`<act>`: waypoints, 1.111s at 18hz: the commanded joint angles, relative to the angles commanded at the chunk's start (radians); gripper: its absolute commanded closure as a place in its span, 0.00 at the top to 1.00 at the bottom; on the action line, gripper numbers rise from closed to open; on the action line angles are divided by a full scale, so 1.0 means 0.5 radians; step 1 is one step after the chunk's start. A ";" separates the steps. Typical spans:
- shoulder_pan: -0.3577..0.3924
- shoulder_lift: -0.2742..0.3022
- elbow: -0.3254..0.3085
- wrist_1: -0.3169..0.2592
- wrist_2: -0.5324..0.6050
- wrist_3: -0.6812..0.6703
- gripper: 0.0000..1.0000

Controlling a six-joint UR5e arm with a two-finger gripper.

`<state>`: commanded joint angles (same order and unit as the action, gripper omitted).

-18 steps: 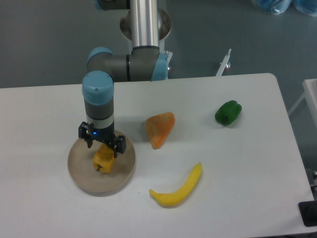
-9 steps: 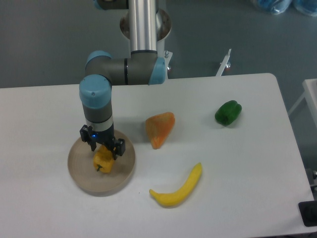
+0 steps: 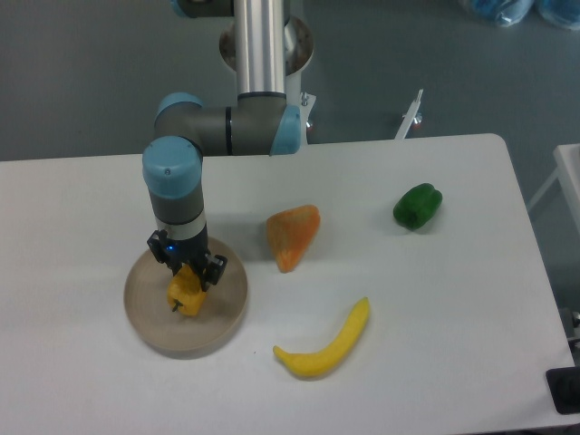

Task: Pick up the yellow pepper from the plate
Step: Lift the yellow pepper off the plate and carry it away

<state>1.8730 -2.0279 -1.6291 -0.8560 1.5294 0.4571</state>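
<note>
We see the small blocky yellow pepper (image 3: 185,296) on the round beige plate (image 3: 227,304), its top hidden by the black two-finger gripper (image 3: 188,275). The fingers close in against the pepper's sides and appear to grip it; whether it is off the plate we cannot tell.

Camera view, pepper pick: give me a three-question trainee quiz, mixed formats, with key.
1. True or false: the yellow pepper lies on the plate.
2. Which item lies nearest the table's right edge? A banana B green pepper C orange pepper
3. Fill in: the tool sits directly above the ____ pepper.

Key: 1 true. 2 B. 3 yellow.
</note>
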 joint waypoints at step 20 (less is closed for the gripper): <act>0.779 0.061 0.399 -0.049 0.061 0.944 0.61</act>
<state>2.2624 -1.9972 -1.4297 -0.8805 1.5600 0.9292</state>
